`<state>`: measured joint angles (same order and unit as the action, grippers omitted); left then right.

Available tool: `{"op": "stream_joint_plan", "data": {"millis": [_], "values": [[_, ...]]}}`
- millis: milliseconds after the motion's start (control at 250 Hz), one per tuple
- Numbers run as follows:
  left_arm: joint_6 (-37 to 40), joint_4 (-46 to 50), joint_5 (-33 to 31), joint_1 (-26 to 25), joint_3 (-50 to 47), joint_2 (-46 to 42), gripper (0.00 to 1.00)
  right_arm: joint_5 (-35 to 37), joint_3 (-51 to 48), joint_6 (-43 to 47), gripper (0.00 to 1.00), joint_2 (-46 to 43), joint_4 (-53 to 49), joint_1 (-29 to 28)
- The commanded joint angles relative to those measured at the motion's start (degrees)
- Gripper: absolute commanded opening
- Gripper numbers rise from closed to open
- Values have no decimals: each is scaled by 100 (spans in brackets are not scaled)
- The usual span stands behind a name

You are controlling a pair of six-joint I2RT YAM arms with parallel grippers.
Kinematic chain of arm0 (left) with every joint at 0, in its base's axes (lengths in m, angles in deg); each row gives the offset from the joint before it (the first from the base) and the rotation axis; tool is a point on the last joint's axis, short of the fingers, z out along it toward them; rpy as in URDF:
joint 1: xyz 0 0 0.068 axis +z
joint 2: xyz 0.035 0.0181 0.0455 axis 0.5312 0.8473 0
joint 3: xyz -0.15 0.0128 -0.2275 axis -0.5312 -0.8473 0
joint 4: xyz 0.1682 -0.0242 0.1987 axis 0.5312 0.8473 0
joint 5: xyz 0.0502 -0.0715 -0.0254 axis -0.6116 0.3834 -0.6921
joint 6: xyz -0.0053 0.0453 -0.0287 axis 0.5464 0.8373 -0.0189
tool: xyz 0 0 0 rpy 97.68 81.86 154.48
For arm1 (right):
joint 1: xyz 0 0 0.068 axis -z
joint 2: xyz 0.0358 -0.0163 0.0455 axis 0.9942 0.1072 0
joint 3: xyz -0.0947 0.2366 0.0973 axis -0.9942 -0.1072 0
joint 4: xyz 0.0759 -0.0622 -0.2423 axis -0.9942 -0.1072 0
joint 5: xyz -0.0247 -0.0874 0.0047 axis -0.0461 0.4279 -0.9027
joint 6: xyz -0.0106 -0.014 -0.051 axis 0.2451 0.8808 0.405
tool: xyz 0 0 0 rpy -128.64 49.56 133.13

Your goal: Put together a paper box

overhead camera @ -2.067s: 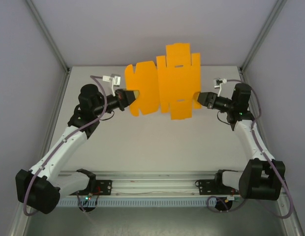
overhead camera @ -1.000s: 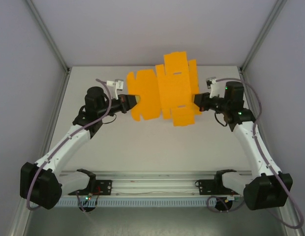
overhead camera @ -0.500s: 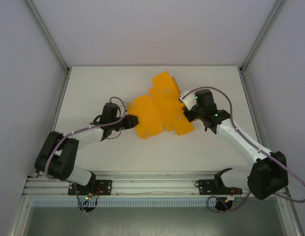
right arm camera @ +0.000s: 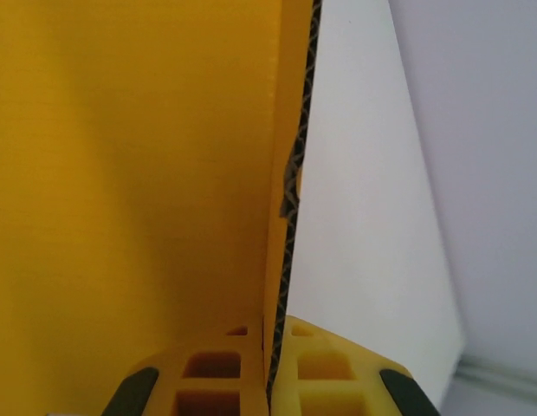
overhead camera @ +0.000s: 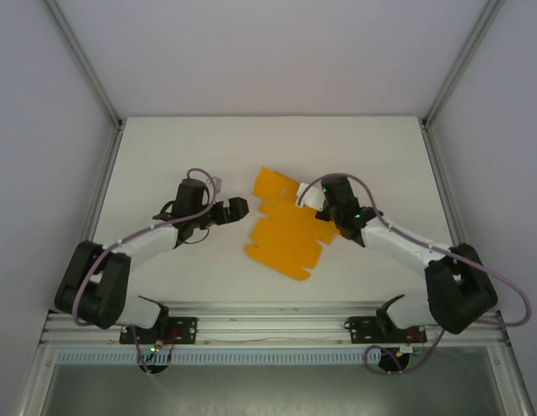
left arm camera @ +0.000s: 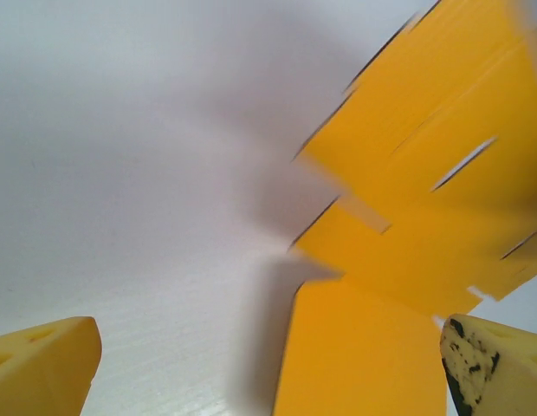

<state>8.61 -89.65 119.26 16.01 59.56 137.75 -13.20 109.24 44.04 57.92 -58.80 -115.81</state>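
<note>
The left pincer [overhead camera: 239, 208] has just let go. A moment ago it and its partner held the sheet [overhead camera: 286, 234] up in the air between them; now its jaws stand wide with nothing between them, low over the bench [overhead camera: 164, 156] and a little apart from the sheet's left edge. In the left wrist view the two yellow fingertips [left arm camera: 45, 362] sit far apart at the bottom corners, with bare bench between them and the sheet's slotted panels and flaps ahead and to the right.

The sheet has come down with the arms. It lies near the middle of the bench, spread open as an orange die-cut blank, its long axis running on a slant from far to near. Its flaps look unfolded except the panel along the right edge, which is bent up at its crease.

The right pincer [overhead camera: 315, 202] keeps its grip. Its jaws are closed tight on the sheet's right edge, and the right wrist view shows the card pinched edge-on between the two fingers [right arm camera: 218, 374].

So the carrying seems finished and folding has begun. The sheet is pinned on one side, which likely leaves the left arm free to reach for a flap or press along a crease.
</note>
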Motion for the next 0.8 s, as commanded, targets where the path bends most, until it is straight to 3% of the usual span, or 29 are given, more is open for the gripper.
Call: {"op": "stream_joint_plan", "data": {"millis": [0, 128, 328, 524, 703, 795], "values": [[82, 696, -491, 32, 397, -519, 100, 960, -170, 1514, 0, 338, 1776, -202], [-71, 752, -334, 17, 834, -687, 100, 1073, -440, 2072, 0, 730, 3081, -369], [-178, 696, 414, -3, 2008, 0, 100, 642, -370, 1689, 0, 625, 2885, -482], [27, 1253, 687, -228, 3284, 954, 100, 427, -371, 1657, 0, 473, 2926, -491], [240, 1682, 956, -344, 3868, 1651, 99, 499, -343, 1498, 0, 457, 2938, -503], [243, 1751, 1207, -371, 3947, 1868, 94, 518, -324, 1483, 0, 464, 2961, -503]]}}
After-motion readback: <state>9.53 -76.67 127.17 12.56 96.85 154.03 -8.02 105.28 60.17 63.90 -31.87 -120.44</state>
